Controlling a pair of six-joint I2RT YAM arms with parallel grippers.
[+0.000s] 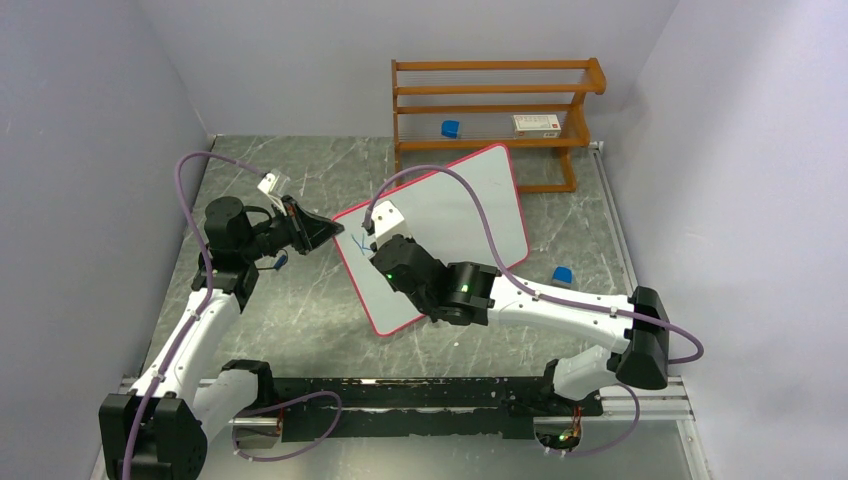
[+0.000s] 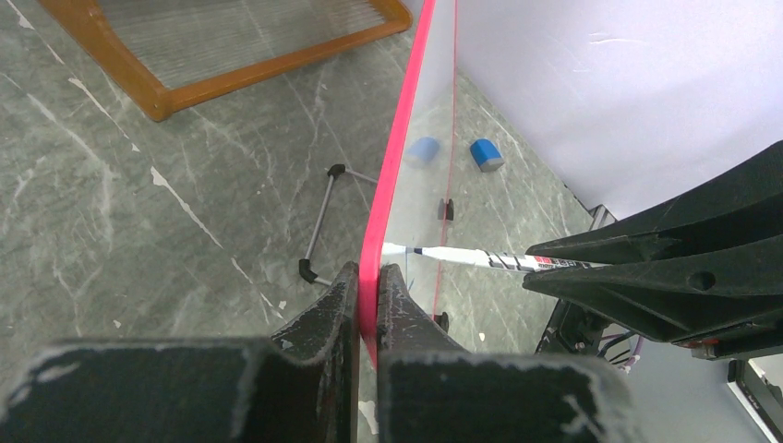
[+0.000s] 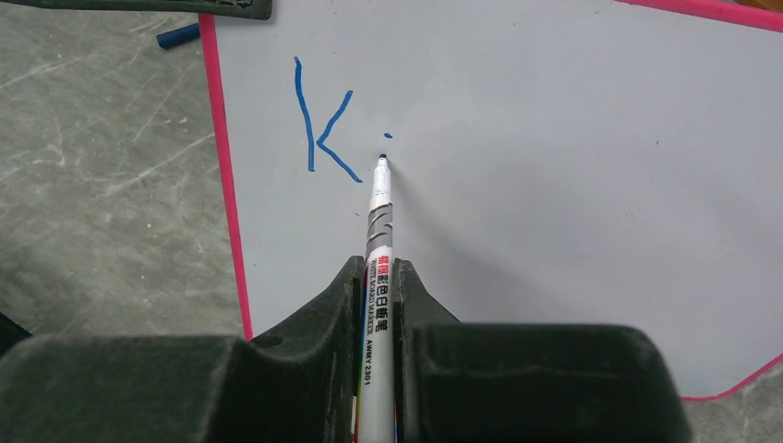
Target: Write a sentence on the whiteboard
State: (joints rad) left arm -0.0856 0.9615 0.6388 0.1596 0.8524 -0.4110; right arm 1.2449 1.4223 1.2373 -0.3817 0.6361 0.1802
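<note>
The whiteboard [image 1: 440,235], white with a pink-red rim, stands tilted at the middle of the table. My left gripper [image 1: 325,232] is shut on its left edge; the left wrist view shows both jaws clamped on the pink rim [image 2: 374,277]. My right gripper [image 1: 378,248] is shut on a white marker [image 3: 377,277] whose tip touches the board face. The sentence [image 3: 323,134] is only a blue "K" and a small dot near the board's upper left corner. The marker also shows in the left wrist view [image 2: 480,258].
A wooden rack [image 1: 490,115] stands behind the board with a blue cap [image 1: 451,128] and a white box [image 1: 536,124] on it. A blue eraser [image 1: 563,274] lies right of the board. The board's wire stand [image 2: 323,221] rests on the marble tabletop.
</note>
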